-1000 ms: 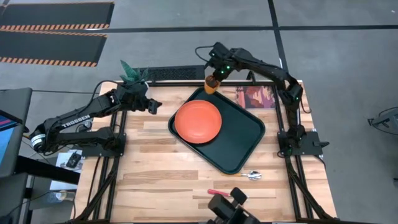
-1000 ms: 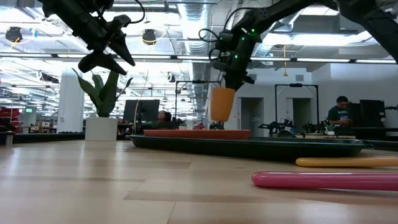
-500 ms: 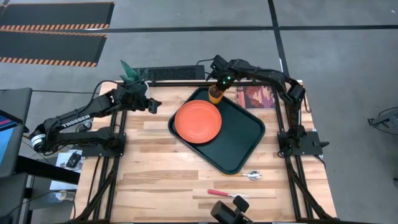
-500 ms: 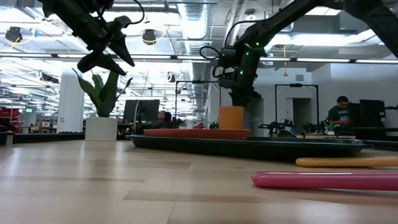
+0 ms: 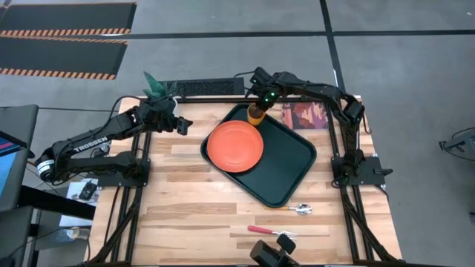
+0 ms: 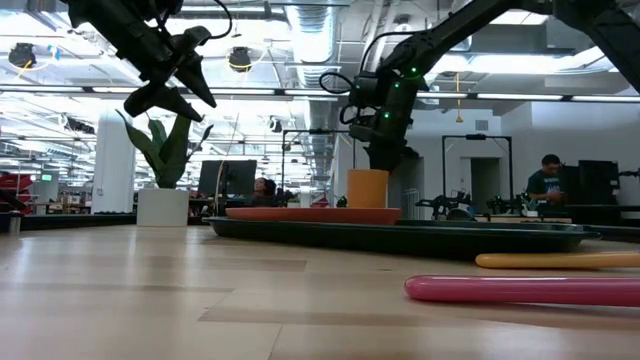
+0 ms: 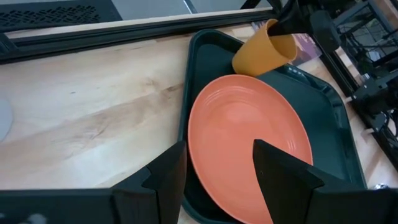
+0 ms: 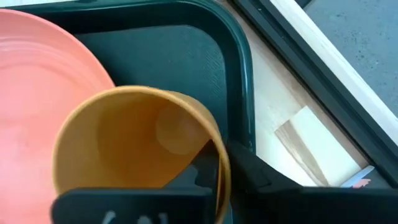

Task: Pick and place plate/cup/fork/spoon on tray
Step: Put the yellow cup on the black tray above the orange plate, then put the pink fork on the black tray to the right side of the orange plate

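The orange-red plate [image 5: 234, 146] lies on the dark tray [image 5: 286, 167], in its far left part. My right gripper [image 5: 258, 104] is starting to open on the orange-yellow cup [image 5: 256, 114] at the tray's far corner, just beyond the plate's far edge. In the low view the cup [image 6: 368, 188] stands with its base down at plate level. My left gripper [image 5: 178, 124] hangs open and empty above the table, left of the tray. The spoon [image 5: 300, 209] and the fork [image 5: 269, 231] lie on the wood near the table's front edge. My right gripper is at the cup's rim [image 8: 214, 155], on the side away from the plate. One finger [image 8: 202, 171] is inside the cup and one [image 8: 273, 180] outside. The fingers come from above, pointing down. Whether the cup's base [image 7: 244, 62], low beside the plate's far edge, rests on the tray does not show.
A reddish picture book [image 5: 306, 116] lies on the table right of the tray's far corner. A green plant [image 5: 157, 85] stands at the far left edge. The fork's pink handle [image 6: 520, 290] and the spoon's orange handle [image 6: 555, 260] lie in front of the tray.
My right gripper has gone down with the cup, from well above the tray's far corner to tray level beside the plate, and then shifted slightly. It has started to open on the cup.
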Controlling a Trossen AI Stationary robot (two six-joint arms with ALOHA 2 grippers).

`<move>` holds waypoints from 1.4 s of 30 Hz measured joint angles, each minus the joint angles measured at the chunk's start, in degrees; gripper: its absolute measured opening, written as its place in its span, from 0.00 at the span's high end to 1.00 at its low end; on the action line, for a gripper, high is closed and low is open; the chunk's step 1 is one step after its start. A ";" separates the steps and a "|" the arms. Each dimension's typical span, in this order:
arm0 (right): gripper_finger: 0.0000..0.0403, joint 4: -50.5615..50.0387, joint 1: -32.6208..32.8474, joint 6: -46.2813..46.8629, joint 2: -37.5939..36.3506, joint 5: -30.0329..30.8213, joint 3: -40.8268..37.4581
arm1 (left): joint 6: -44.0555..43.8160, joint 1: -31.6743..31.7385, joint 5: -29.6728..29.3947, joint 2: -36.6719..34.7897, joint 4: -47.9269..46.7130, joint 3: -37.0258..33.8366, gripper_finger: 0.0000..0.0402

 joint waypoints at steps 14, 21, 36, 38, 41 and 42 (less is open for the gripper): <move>0.72 0.34 -0.01 -0.01 -0.19 -0.09 0.02 | 0.27 0.01 -0.15 0.00 0.00 0.00 0.58; 0.57 -0.25 -0.87 0.42 -5.19 -0.28 0.07 | 1.63 0.01 -0.24 0.00 0.00 0.00 0.58; 0.50 -28.27 16.85 24.11 -30.87 0.01 0.09 | 4.05 0.01 -1.61 0.00 0.14 0.00 0.58; 0.50 -30.55 23.70 31.74 -31.67 2.38 0.09 | 4.76 0.01 -1.62 0.00 0.31 0.01 0.58; 0.51 -33.80 35.16 44.59 -31.16 6.31 0.07 | 4.84 -0.01 -1.40 0.00 0.63 0.02 0.58; 0.51 -34.72 38.82 49.40 -30.64 6.71 0.07 | 4.84 -0.01 -1.14 0.00 0.62 0.02 0.58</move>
